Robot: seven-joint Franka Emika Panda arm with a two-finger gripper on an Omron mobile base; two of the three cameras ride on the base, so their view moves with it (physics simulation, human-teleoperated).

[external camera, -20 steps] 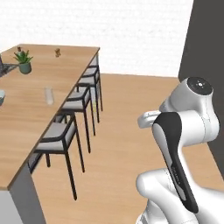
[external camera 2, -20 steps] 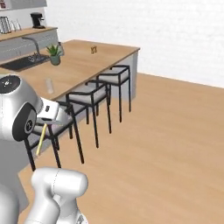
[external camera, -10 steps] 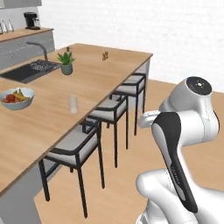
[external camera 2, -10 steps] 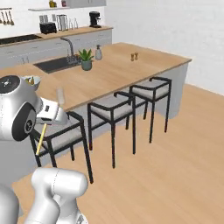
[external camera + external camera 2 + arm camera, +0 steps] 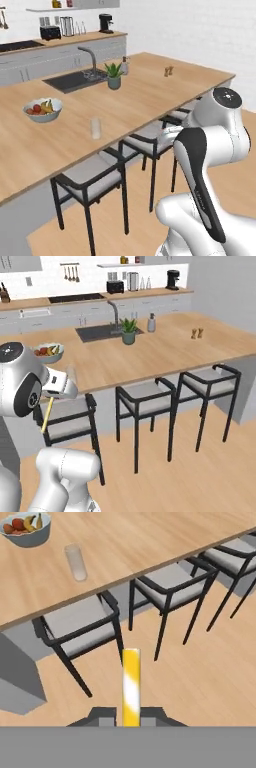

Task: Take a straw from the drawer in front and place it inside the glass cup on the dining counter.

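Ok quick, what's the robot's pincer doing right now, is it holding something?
Pincer: closed on the yellow straw, which sticks out from between its fingertips, above the floor in front of the stools.

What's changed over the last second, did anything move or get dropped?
Only the base turned, swinging the long light-brown wooden dining counter further into both base views. The thin pale yellow straw stays clamped in the gripper; the clear glass cup stands empty beside the white fruit bowl.
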